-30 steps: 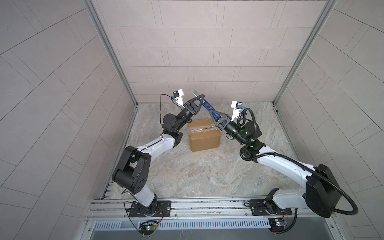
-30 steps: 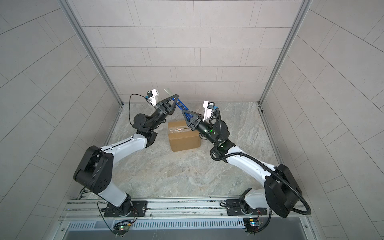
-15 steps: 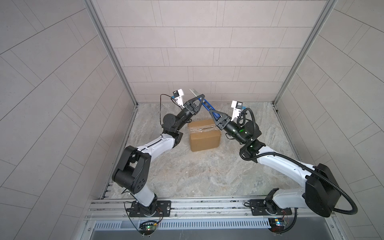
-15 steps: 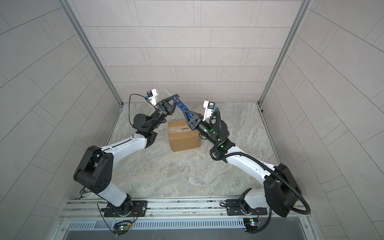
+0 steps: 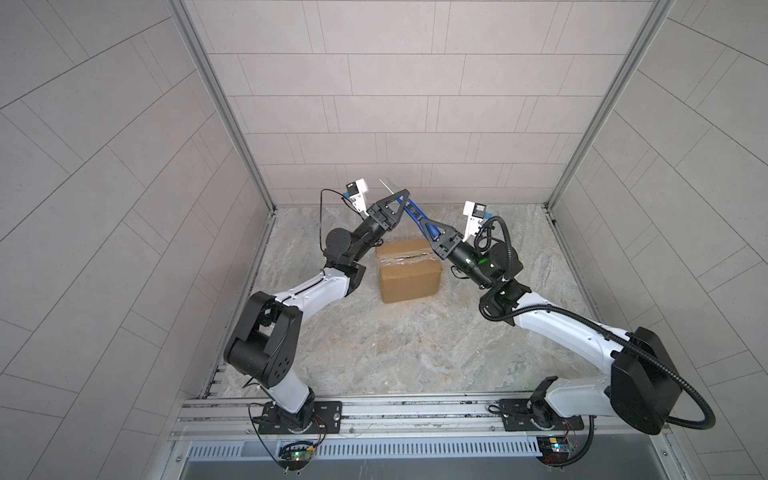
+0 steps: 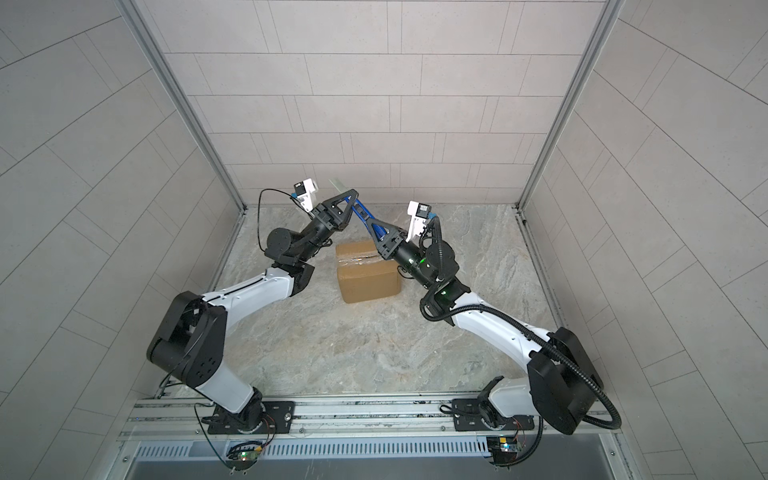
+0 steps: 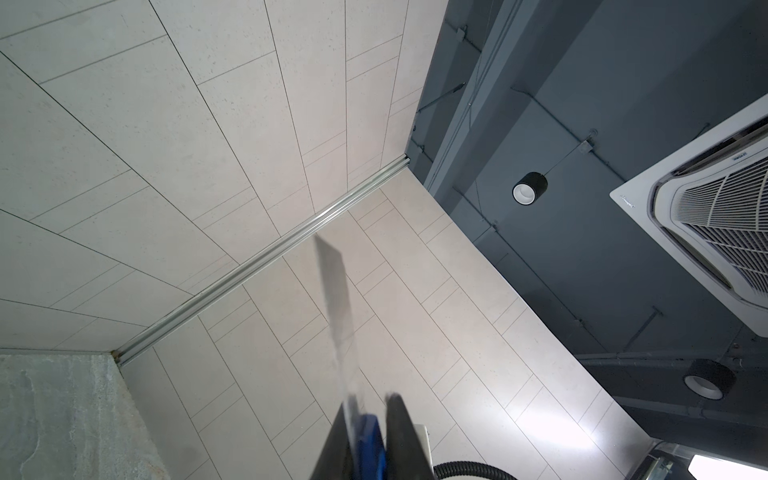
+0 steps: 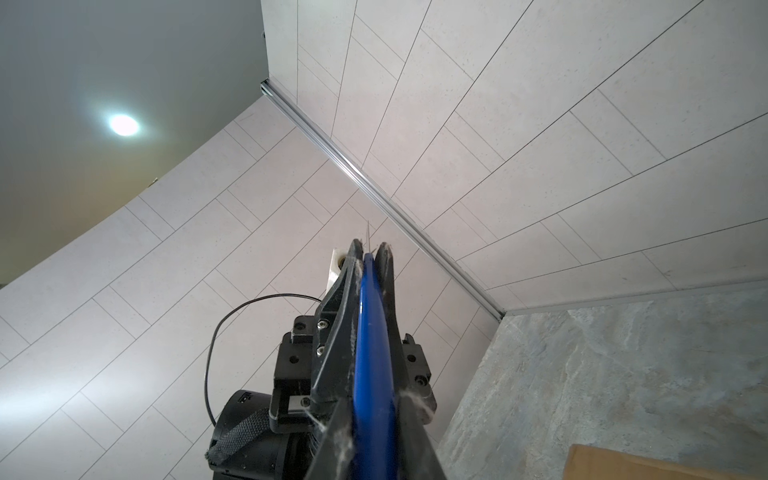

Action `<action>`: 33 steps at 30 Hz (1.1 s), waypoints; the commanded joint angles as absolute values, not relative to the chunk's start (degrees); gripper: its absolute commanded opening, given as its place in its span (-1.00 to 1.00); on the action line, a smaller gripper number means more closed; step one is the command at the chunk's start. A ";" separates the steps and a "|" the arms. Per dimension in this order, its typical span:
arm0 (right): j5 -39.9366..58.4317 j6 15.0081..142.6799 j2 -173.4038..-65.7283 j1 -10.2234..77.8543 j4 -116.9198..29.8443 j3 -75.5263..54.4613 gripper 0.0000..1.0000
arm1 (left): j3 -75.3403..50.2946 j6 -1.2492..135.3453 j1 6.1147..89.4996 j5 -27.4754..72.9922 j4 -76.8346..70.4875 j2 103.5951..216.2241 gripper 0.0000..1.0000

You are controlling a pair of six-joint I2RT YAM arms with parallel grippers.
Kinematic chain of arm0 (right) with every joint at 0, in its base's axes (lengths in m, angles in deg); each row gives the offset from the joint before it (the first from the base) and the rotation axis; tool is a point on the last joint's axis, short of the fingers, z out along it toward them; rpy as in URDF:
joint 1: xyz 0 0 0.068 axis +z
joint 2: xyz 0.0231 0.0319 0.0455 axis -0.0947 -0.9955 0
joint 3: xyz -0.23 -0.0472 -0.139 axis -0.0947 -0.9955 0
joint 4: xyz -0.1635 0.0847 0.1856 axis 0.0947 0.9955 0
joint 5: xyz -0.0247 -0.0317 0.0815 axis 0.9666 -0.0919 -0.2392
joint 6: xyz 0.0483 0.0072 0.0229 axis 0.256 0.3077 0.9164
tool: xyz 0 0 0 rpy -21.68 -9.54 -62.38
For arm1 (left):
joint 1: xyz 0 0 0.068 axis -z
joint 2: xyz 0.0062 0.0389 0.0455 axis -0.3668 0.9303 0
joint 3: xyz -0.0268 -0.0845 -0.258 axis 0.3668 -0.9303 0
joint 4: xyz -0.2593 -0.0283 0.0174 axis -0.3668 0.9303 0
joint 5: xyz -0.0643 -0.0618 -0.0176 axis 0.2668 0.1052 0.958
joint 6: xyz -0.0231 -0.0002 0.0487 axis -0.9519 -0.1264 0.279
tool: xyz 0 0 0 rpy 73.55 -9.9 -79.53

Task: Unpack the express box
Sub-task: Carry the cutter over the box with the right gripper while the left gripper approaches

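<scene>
1. Express box (image 5: 409, 270): a closed brown carton at the centre of both top views (image 6: 368, 272), lying flat on the marbled table top (image 5: 415, 353). Its tape seam (image 5: 405, 258) runs left to right across the top face, along the box's long axis.
2. Left gripper (image 5: 400, 197): clamped on the front end of a blue utility knife (image 5: 415, 214), held in the air above the box, toward the upper part of the frame. The blade (image 5: 386, 185) juts past its fingers toward the upper left (in the left wrist view it is only a grey blur (image 7: 336, 299)).
3. Right gripper (image 5: 430, 228): jaws closed against both sides of the knife's handle (image 8: 372, 353), as the right wrist view shows. Thus 2 grippers hold 1 tool.
4. Deciding relation: the box lies beneath both grippers and toward the lower edge of the frame. The right gripper hangs over the box's upper right corner and is the nearer of the 2. The blade points away from the seam.
5. Judgement: this reads as a handover of the knife. The next move calls for the blade to be turned downward and lined up with the seam's left-to-right run.
</scene>
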State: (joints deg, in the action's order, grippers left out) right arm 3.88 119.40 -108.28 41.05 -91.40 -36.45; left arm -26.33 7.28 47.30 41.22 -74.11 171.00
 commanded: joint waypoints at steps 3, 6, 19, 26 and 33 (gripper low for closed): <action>4.51 118.81 -107.37 41.20 -92.15 -35.70 -1.00 | -26.88 7.67 47.30 42.80 -76.07 169.90 -1.00; 5.28 117.24 -105.99 40.62 -88.01 -35.08 -1.00 | -26.87 7.97 47.04 43.29 -74.41 170.04 -0.02; 10.57 95.12 -95.01 20.52 -32.91 -23.94 -1.00 | -30.53 36.55 44.06 25.20 -6.67 149.60 1.00; 1.94 82.16 -112.89 20.11 -22.77 -9.58 -1.00 | -37.94 38.92 51.46 21.85 3.57 139.32 1.00; -3.90 73.37 -127.64 20.80 -15.32 2.12 -1.00 | -45.29 33.09 61.12 19.69 3.01 134.10 1.00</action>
